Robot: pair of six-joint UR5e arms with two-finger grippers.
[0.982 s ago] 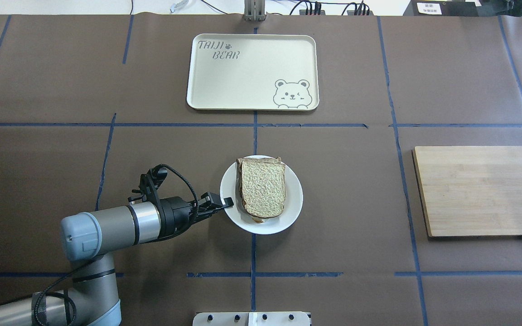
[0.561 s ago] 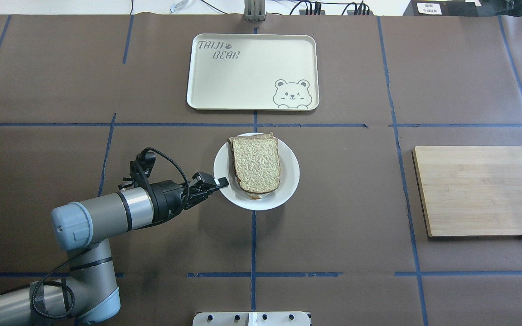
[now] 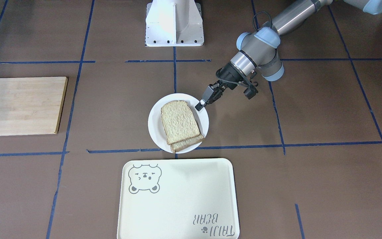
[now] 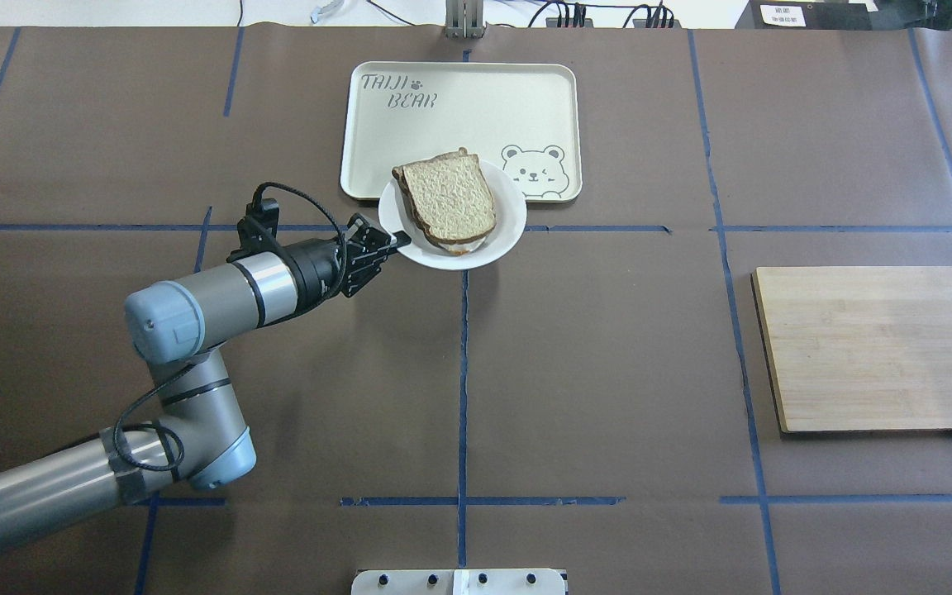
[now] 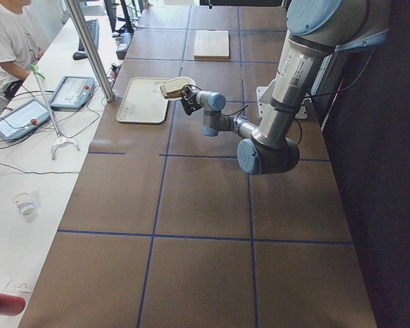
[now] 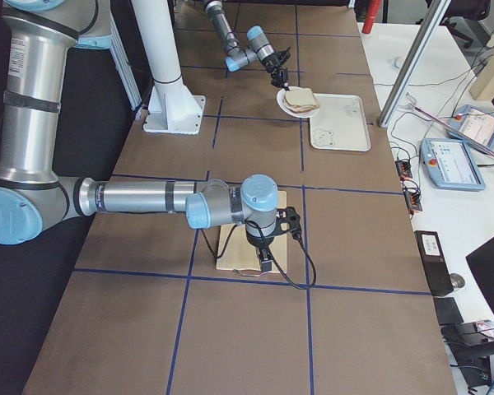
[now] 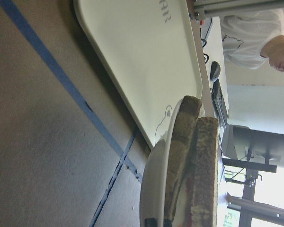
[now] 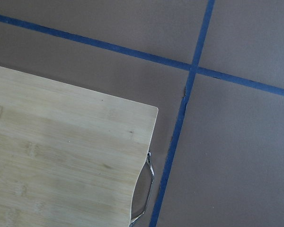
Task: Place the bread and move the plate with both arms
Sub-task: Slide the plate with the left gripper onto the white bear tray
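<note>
This is a robotics laboratory: the left arm [image 4: 203, 306] reaches over a table [image 4: 608, 372] covered with brown paper and divided by blue tape lines [image 4: 462, 372], and on the white side desk [image 5: 7, 246] lie control tablets [image 5: 72, 92] and a keyboard [image 5: 92, 31] near a seated operator [image 5: 7, 41]

The bread [image 4: 448, 194] hides most of the slice beneath [image 3: 187, 144], and the right gripper [image 6: 264, 262] is too small to judge.

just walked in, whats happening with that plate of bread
The left end effector grips the rim of the white plate, which carries the stacked bread, and holds it off the table near the cream tray. The right arm sits above the wooden board.
</note>
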